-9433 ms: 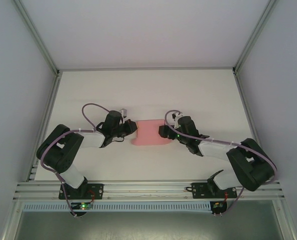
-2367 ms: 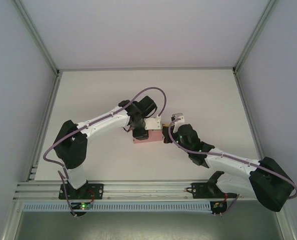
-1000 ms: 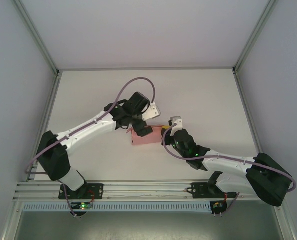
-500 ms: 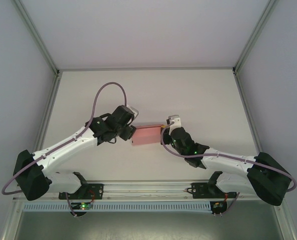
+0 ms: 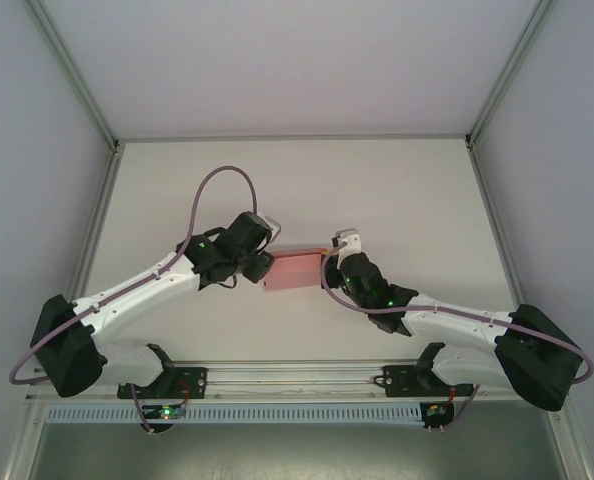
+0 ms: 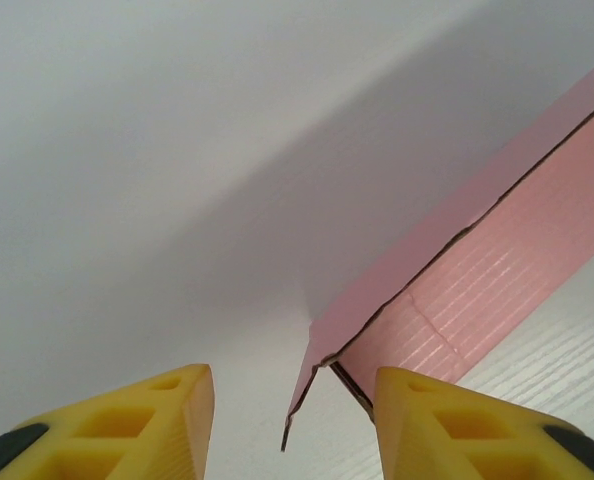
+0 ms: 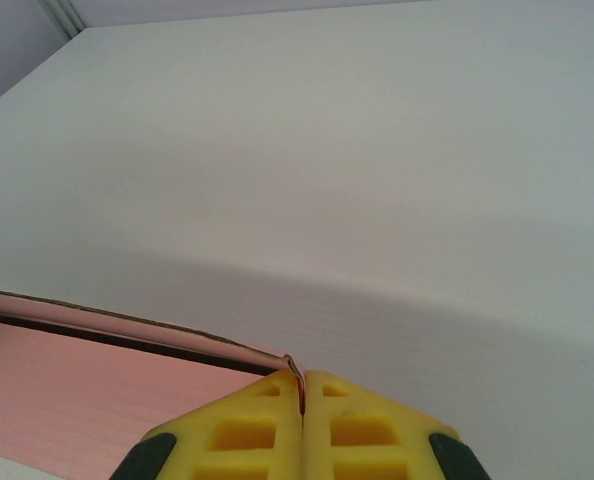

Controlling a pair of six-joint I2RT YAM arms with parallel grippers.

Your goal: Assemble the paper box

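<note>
While right claw (image 7: 302, 388) pinches box (image 5: 294, 271) on table (image 5: 407, 190), left claw (image 6: 290, 398) agape

I am working in a robotics lab test cell; a bare white table (image 5: 377, 190) sits boxed in by plain pale walls (image 5: 27, 220) at 9 and 3 o'clock; aluminium frame posts (image 5: 72, 72) rise from its far corners at 10 and 2 o'clock; at 6 o'clock an extruded aluminium rail (image 5: 297, 375) carries both arm bases (image 5: 162, 385), with a slotted cable duct (image 5: 277, 412) just beneath it; purple cables (image 5: 217, 172) loop off the arms.
</note>
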